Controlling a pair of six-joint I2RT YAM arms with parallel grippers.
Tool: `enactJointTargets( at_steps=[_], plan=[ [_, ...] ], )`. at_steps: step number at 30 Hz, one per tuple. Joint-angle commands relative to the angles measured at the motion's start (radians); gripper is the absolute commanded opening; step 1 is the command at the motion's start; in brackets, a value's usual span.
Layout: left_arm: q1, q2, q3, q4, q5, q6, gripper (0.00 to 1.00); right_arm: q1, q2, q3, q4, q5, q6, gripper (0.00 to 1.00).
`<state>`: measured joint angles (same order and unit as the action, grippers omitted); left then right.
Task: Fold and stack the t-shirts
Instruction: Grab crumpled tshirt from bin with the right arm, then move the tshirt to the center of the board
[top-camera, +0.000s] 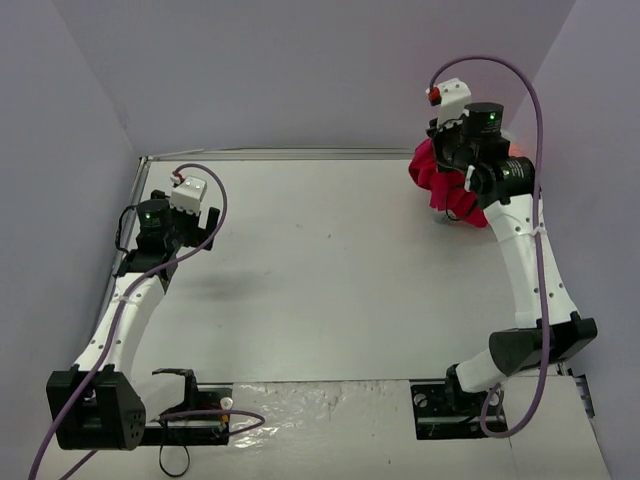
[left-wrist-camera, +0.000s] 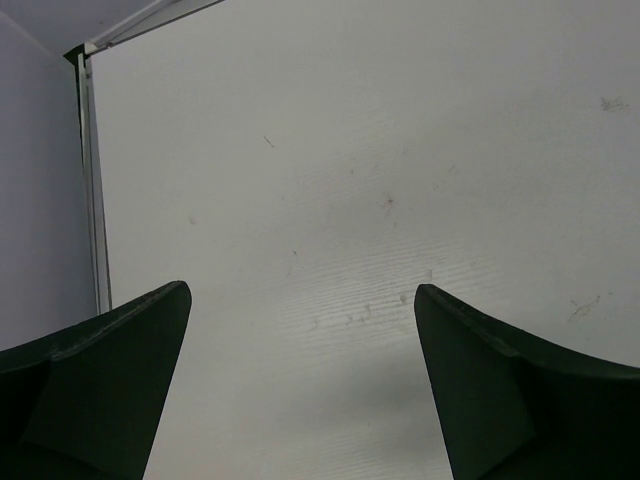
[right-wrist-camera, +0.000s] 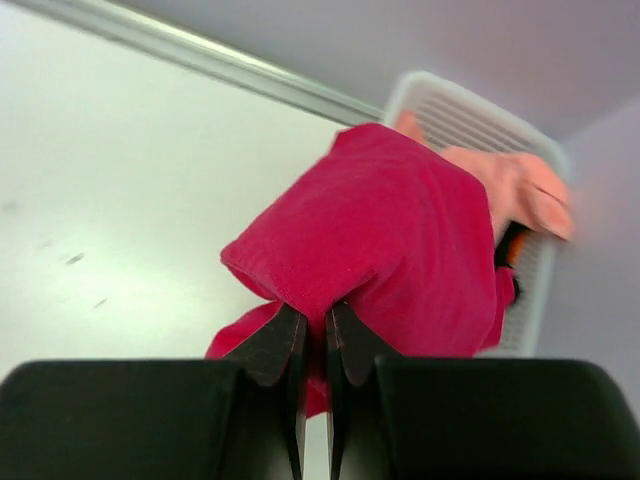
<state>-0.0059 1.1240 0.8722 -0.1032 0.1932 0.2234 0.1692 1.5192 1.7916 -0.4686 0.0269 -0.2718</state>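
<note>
top view: your right arm (top-camera: 520, 250) reaches to the far right corner of the table (top-camera: 320, 280), where the crimson shirt (top-camera: 428, 170) is bunched around its wrist. the wrist housing hides the fingers and much of the cloth. your left arm (top-camera: 130, 300) sits near the table's left edge, its fingers showing on either side of the white camera block.

left wrist view: the left gripper (left-wrist-camera: 300, 300) is spread wide over bare table with nothing between its fingers; only the tips show.

right wrist view: the right gripper (right-wrist-camera: 315, 330) is pinched tight on a fold of the crimson shirt. you cannot tell whether the shirt's lower end touches the table. behind it, a white lattice basket (right-wrist-camera: 450, 110) holds the salmon shirt (right-wrist-camera: 520, 185), blurred, and a sliver of black cloth (right-wrist-camera: 512, 240) too small to make out.
</note>
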Motion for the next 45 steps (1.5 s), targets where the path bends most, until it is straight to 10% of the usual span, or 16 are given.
enactJointTargets(
  at_steps=[1,14,15,18,29,35,45],
  plan=[
    [0.000,-0.050,0.007,0.031,-0.035,-0.012,0.94,0.055,-0.060,0.049,-0.106,-0.319,-0.018,0.00],
    [0.001,-0.064,0.024,0.031,-0.106,-0.010,0.94,0.177,-0.045,0.054,-0.312,-0.848,-0.137,0.04],
    [0.001,-0.061,0.025,0.030,-0.113,-0.010,0.94,0.182,-0.039,0.045,-0.320,-0.866,-0.144,0.60],
    [0.000,-0.050,0.031,0.025,-0.115,-0.010,0.94,0.190,-0.024,0.009,-0.328,-0.810,-0.207,1.00],
    [-0.005,-0.038,0.063,-0.120,0.284,0.059,0.94,0.161,-0.114,-0.325,-0.144,-0.401,-0.187,1.00],
    [-0.290,0.034,0.110,-0.335,0.365,0.279,0.94,0.145,-0.214,-0.526,-0.100,-0.243,-0.167,1.00],
    [-0.768,0.190,0.085,-0.228,0.071,0.375,0.94,0.010,-0.333,-0.696,-0.070,-0.170,-0.158,1.00]
  ],
)
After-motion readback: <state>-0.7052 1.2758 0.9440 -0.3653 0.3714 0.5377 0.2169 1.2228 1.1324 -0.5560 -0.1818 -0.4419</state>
